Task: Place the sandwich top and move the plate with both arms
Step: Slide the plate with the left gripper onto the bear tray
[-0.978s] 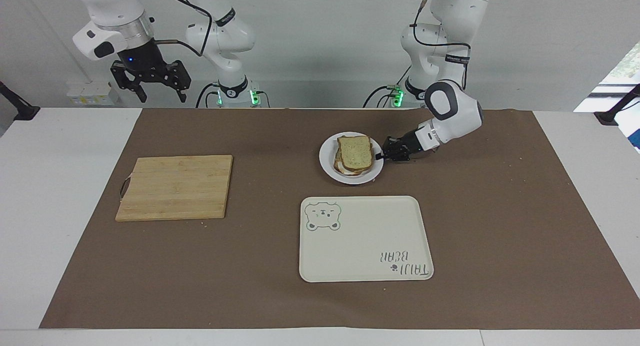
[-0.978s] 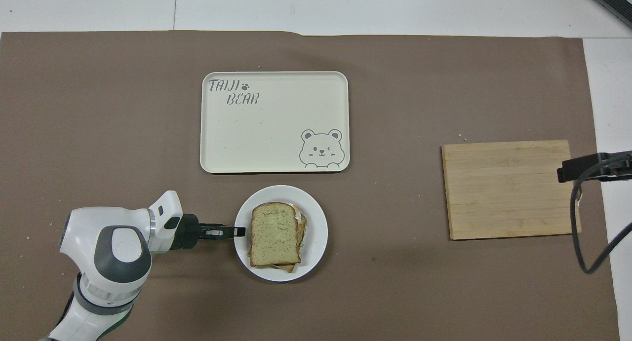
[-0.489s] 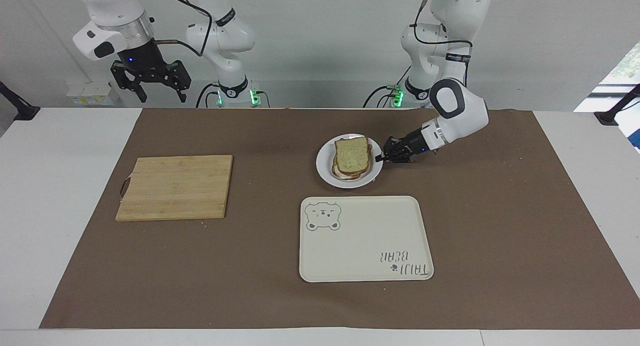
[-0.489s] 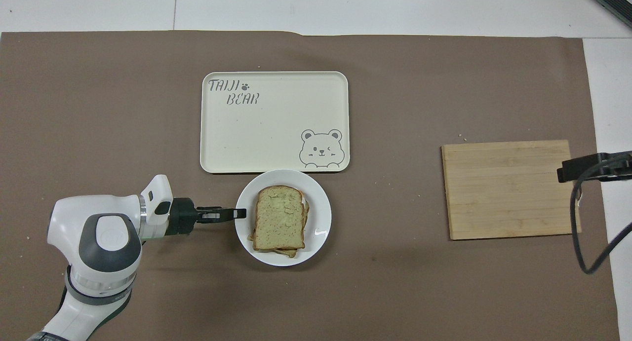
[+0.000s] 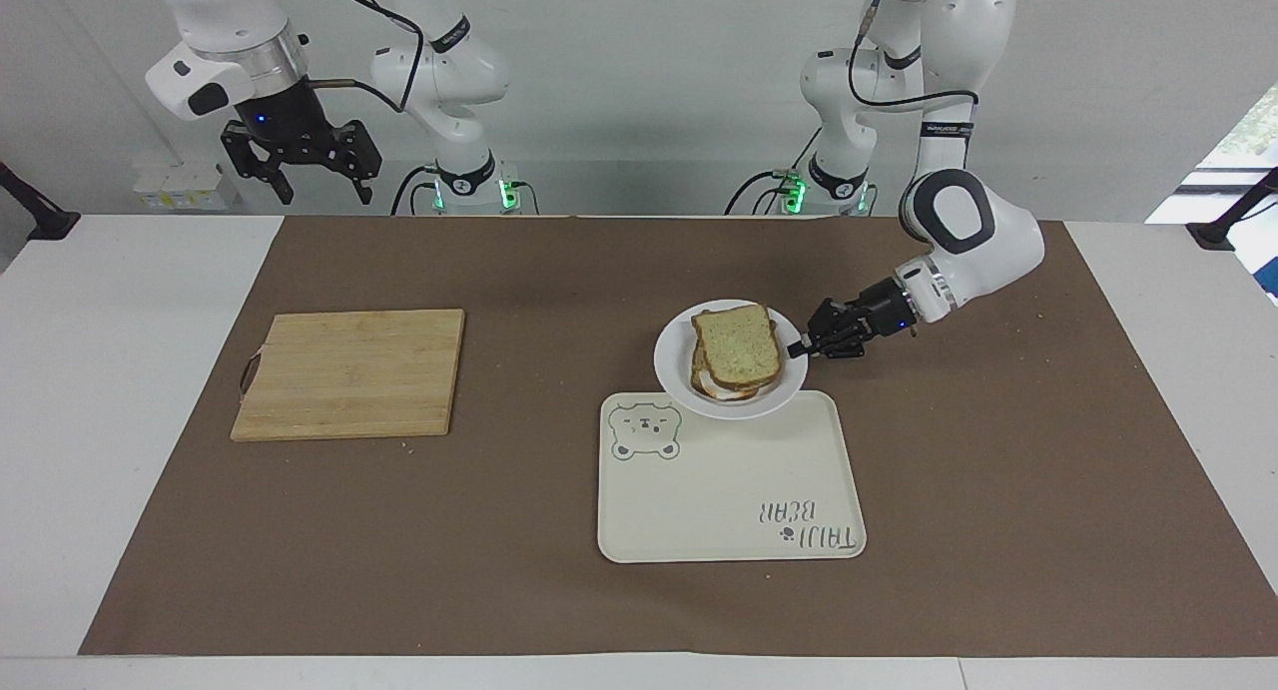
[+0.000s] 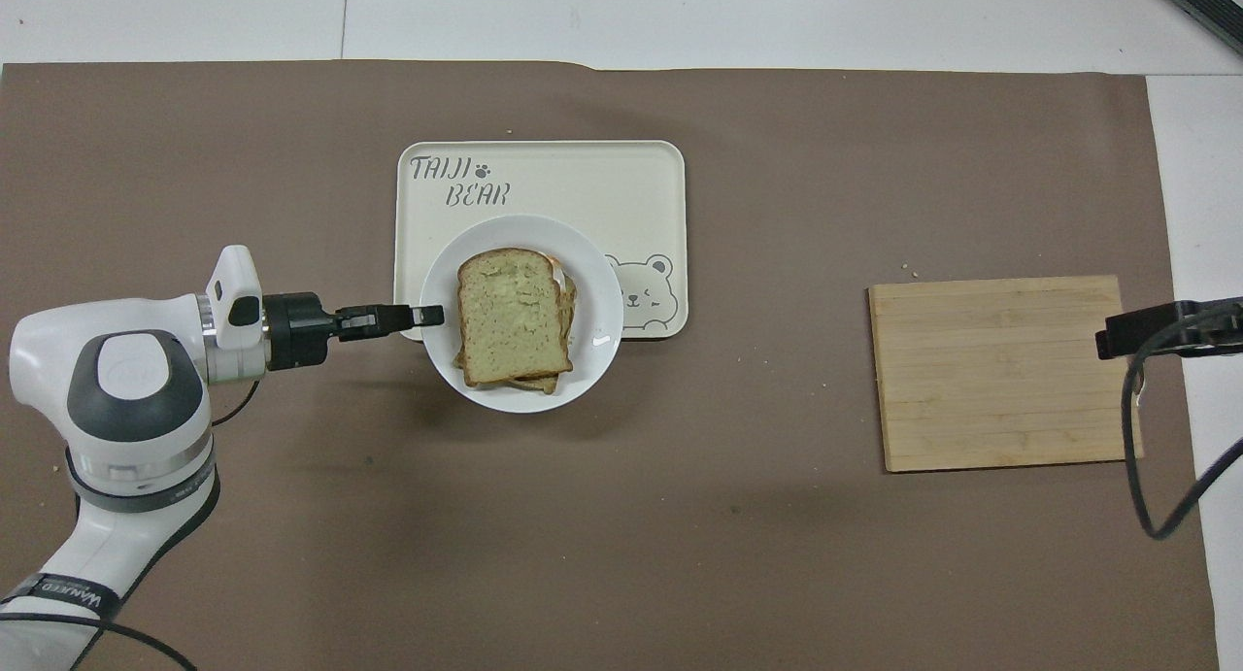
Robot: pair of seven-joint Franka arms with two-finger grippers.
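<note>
I've got the tray lying farther from the robots than the cutting board, which is bare. In the last second the plate has come up off the mat and out over the tray's nearer edge — the carry is underway. The sandwich top rides on the stack, so placing looks done. The left gripper is pinched onto the plate's rim. The right gripper waits high, fingers spread, holding nothing. The facing view shows the plate lifted — overhead only shows overlap.
</note>
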